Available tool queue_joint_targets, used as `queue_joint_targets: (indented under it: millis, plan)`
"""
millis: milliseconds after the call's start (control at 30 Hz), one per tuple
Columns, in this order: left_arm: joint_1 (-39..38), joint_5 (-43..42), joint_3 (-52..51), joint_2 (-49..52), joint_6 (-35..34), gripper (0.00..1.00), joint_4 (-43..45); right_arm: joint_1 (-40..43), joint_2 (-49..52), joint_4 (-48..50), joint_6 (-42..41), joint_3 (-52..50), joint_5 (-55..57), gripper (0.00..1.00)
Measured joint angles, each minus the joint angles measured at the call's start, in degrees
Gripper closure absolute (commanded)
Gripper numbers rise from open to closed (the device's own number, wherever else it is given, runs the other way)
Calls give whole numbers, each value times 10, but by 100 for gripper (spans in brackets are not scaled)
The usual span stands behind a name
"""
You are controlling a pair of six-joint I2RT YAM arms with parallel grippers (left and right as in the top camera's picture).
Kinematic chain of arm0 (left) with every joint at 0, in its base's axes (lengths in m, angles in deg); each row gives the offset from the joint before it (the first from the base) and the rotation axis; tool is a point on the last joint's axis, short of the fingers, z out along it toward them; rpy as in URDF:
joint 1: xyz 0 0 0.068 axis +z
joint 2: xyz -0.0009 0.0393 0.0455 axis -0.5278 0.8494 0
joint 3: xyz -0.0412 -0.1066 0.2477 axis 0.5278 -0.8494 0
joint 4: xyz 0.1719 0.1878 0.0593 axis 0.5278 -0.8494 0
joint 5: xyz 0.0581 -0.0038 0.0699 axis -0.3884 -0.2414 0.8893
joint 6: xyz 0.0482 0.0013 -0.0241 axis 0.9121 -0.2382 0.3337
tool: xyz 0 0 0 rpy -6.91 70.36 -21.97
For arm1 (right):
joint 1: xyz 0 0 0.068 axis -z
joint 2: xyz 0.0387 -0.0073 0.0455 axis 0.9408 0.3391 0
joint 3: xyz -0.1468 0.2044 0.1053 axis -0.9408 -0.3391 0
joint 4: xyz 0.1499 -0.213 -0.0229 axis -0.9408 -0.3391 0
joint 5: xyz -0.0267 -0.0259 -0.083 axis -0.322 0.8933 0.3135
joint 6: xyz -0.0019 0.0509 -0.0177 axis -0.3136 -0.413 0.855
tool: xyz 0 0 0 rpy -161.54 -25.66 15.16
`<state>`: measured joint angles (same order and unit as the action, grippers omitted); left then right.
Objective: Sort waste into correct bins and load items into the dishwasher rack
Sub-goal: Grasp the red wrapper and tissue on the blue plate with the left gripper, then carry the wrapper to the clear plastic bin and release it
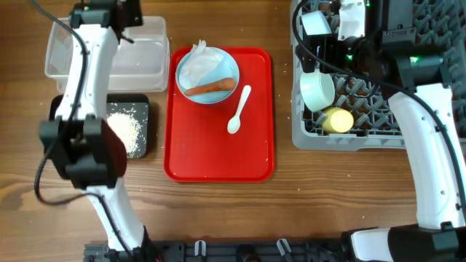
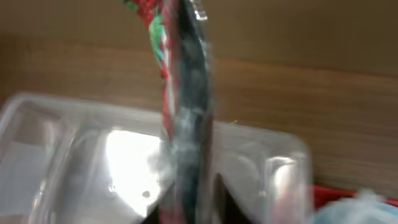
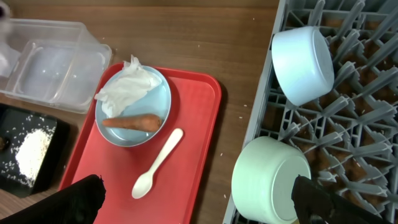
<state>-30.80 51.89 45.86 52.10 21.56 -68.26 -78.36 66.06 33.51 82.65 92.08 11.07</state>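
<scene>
My left gripper point(image 1: 122, 23) hangs over the clear tub point(image 1: 142, 58). In the blurred left wrist view it point(image 2: 186, 214) is shut on the red-and-white wrapper point(image 2: 177, 93), held above the tub point(image 2: 56, 143). The black tray point(image 1: 142, 109) holds rice point(image 1: 125, 131). The light-blue plate point(image 1: 207, 73) on the red tray carries tissue point(image 1: 200, 62) and the carrot piece point(image 1: 212, 87). The white spoon point(image 1: 239, 110) lies beside it. My right gripper point(image 3: 200, 199) is open and empty, above the rack's left edge. Two bowls point(image 3: 301, 56) point(image 3: 270, 180) and the yellow cup point(image 1: 337, 120) sit in the grey rack point(image 1: 378, 138).
The flat red tray point(image 1: 218, 156) lies mid-table between the bins and the rack. A few rice grains lie on the wood beside the rack point(image 3: 245, 115). My left arm crosses over the black tray's left part in the overhead view.
</scene>
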Motion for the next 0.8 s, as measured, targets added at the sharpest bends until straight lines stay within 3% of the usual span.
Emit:
queue_joint_targets:
  millis: [67, 100, 167, 300, 367, 433, 500, 600, 667, 733, 800]
  plan:
    - [17, -2, 0, 37, -8, 21, -6, 0, 0, -2, 0, 0, 0, 0]
    - [22, -3, -2, 52, -14, 15, -10, 0, 0, -2, 0, 0, 0, 0]
    - [22, -7, -5, 64, -18, 12, -10, 0, 0, -4, 0, 0, 0, 0]
    - [16, -11, -4, 63, -20, 17, -4, 0, 2, -8, 0, 0, 0, 0]
    - [12, -11, -4, 62, -20, 28, -5, 0, 5, -9, 0, 0, 0, 0]
    - [3, -11, -4, 56, -19, 64, -9, 0, 5, -10, 0, 0, 0, 0]
    - [-6, -12, -4, 44, -19, 74, -22, 0, 5, -10, 0, 0, 1, 0]
    - [-20, -13, -4, 15, -18, 64, -42, 0, 5, -11, 0, 0, 2, 0]
    - [-30, -16, -4, -1, -20, 27, -71, 0, 5, -11, 0, 0, 2, 0]
    - [-40, -35, -4, -3, -15, 17, -94, 0, 5, -11, 0, 0, 2, 0]
    - [-71, -72, -4, -2, 24, 12, -108, 0, 7, -11, 0, 0, 2, 0]
